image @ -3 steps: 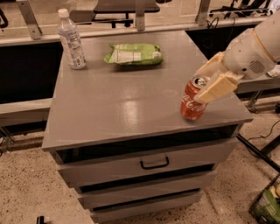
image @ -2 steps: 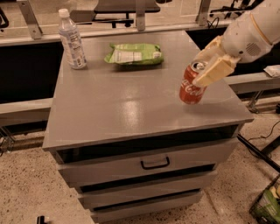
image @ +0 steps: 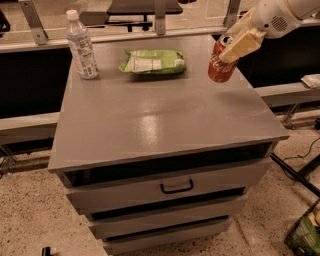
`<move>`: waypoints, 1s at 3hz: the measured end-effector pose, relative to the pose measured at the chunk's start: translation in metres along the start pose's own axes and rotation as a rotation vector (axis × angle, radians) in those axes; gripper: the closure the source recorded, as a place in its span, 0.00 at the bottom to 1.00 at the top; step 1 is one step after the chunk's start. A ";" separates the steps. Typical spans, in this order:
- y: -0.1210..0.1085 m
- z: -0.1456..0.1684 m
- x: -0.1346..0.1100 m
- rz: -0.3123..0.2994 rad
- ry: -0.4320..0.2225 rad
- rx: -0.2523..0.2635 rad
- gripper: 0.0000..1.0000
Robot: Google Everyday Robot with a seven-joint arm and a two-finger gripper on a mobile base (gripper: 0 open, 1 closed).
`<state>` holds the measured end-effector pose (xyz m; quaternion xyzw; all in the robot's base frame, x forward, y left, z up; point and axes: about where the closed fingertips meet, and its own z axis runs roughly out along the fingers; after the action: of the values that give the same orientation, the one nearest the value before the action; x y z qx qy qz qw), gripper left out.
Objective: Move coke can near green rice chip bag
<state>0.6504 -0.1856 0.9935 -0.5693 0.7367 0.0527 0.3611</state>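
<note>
A robot gripper [image: 233, 42] reaches in from the upper right corner, its cream-coloured fingers [image: 242, 43] closed around the upper part of the coke can [image: 220, 64]. One finger lies across the front of the can near its rim; the other is partly hidden behind it. The white arm [image: 278, 15] runs off the top right edge. The can is red with white script down its side. Its long axis is close to upright but tilted, the silver top leaning up and to the right toward the arm and the base pointing down and to the left. It hangs over the back right part of a grey tabletop [image: 150, 125], and its base appears to sit slightly clear of the surface. To its left, apart from it with bare grey surface between them, the green rice chip bag [image: 152, 62] lies flat at the back centre, its long side running left to right. Further left, in the back left corner, a clear water bottle [image: 81, 46] stands upright. Below the tabletop is a drawer with a dark handle [image: 176, 187].
</note>
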 end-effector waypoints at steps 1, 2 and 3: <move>-0.029 0.019 -0.005 0.007 -0.041 0.060 1.00; -0.050 0.046 -0.009 -0.019 -0.090 0.076 1.00; -0.050 0.046 -0.009 -0.019 -0.090 0.076 1.00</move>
<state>0.7170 -0.1733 0.9813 -0.5591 0.7159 0.0470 0.4157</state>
